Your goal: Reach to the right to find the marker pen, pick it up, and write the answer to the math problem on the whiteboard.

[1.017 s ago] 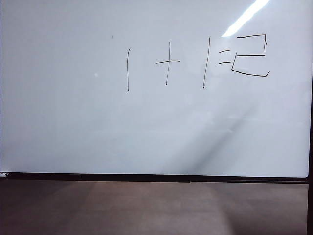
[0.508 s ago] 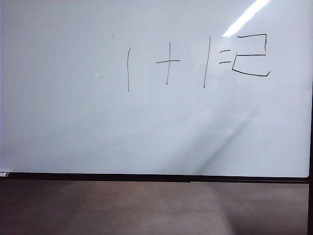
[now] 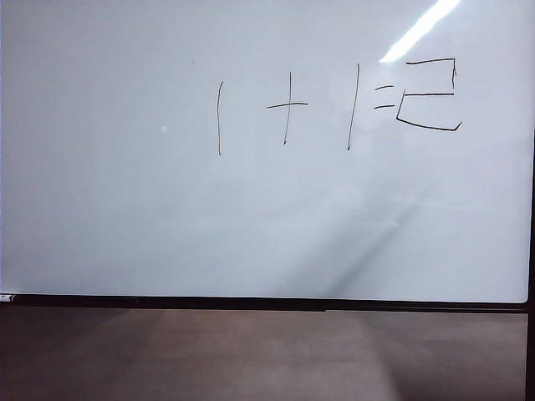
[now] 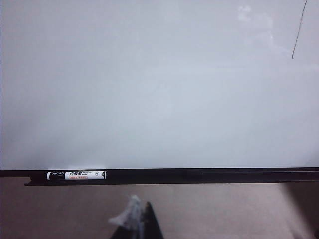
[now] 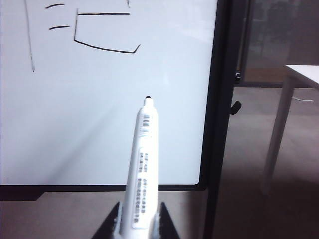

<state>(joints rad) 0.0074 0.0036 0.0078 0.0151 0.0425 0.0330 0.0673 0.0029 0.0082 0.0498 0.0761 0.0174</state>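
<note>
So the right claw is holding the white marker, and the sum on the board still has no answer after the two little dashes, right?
Not quite. The right claw does hold the marker, but the exterior view shows the answer, an angular 2, already written after the dashes of the math problem on the whiteboard.

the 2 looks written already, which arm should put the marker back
Right, likely. The right hand is shut on the marker pen, beside the answer. The left hand holds nothing, low by the whiteboard frame.
</note>
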